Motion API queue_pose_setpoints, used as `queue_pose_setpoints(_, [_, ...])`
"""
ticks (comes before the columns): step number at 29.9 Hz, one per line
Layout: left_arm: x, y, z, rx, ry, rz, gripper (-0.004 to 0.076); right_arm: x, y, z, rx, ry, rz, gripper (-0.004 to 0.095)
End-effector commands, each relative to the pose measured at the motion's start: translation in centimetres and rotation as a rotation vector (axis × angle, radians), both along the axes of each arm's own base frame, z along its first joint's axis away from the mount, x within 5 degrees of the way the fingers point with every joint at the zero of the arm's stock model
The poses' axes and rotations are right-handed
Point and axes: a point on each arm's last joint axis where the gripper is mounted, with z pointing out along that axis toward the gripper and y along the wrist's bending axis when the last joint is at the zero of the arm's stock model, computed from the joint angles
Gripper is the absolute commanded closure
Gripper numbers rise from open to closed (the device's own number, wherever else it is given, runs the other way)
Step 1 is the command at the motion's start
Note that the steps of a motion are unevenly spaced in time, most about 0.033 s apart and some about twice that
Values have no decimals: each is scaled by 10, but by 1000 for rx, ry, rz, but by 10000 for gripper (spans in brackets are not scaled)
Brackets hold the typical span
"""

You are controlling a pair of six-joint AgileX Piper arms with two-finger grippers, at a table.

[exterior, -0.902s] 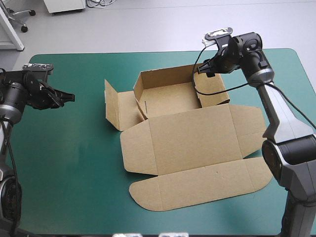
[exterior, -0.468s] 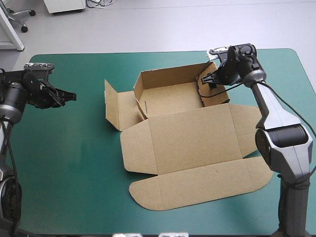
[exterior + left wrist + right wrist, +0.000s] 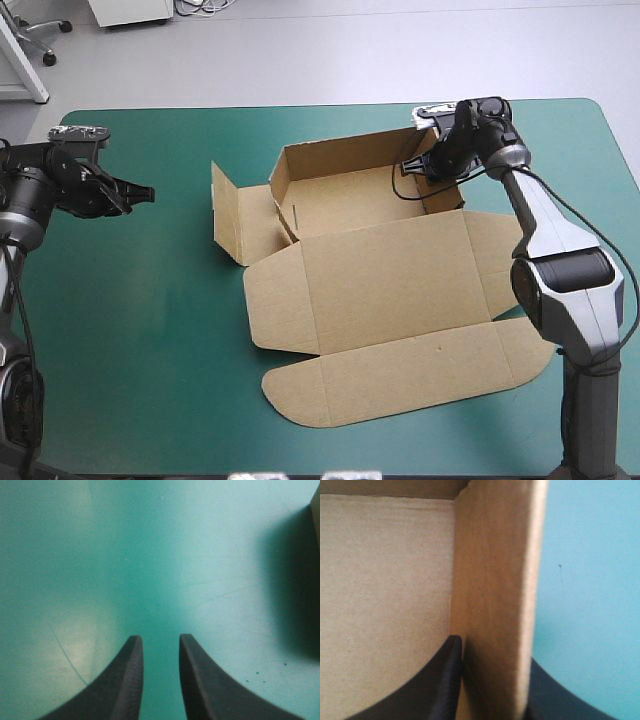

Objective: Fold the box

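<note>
The brown box (image 3: 390, 280) lies mid-table with its lid and front flaps flat toward the near edge. At its far end a tray (image 3: 345, 200) has the back and left walls raised. My right gripper (image 3: 418, 168) is at the tray's right wall (image 3: 441, 192). In the right wrist view that wall (image 3: 490, 580) stands between the two black fingers, so the right gripper (image 3: 492, 655) is closing on the box. My left gripper (image 3: 146, 193) hovers over the bare teal-green cover, well left of the box. Its fingers (image 3: 131, 680) stand slightly apart, so the left gripper (image 3: 161, 640) is open and holds nothing.
A side flap (image 3: 238, 222) stands upright at the box's left, between the tray and my left gripper. An edge of the box with its shadow (image 3: 316, 515) shows ahead of the left gripper. Teal-green cover (image 3: 150, 330) stretches left of the box.
My right gripper has come down and in from above the tray's far right corner onto the right wall. The left arm has hardly moved.
</note>
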Motion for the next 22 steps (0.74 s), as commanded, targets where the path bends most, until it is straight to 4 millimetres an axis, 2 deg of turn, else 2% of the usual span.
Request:
queue_pose_setpoints(1, [-5, -2, 25, -5, -110, 0, 543, -6, -4, 45, 26, -134, -3, 800])
queue_pose_setpoints(7, [-6, -2, 24, -6, -97, 0, 543, -6, -4, 44, 29, -129, -4, 907])
queue_pose_setpoints(16, [-6, -2, 24, -4, -94, -4, 543, -9, -6, 44, 37, -98, -39, 922])
queue_pose_setpoints(19, [-6, -2, 24, 3, -92, -14, 543, -13, -8, 56, 36, -125, -42, 922])
queue_pose_setpoints(22, [-7, -2, 23, 2, -88, -13, 543, -21, -12, 77, 43, -172, -45, 922])
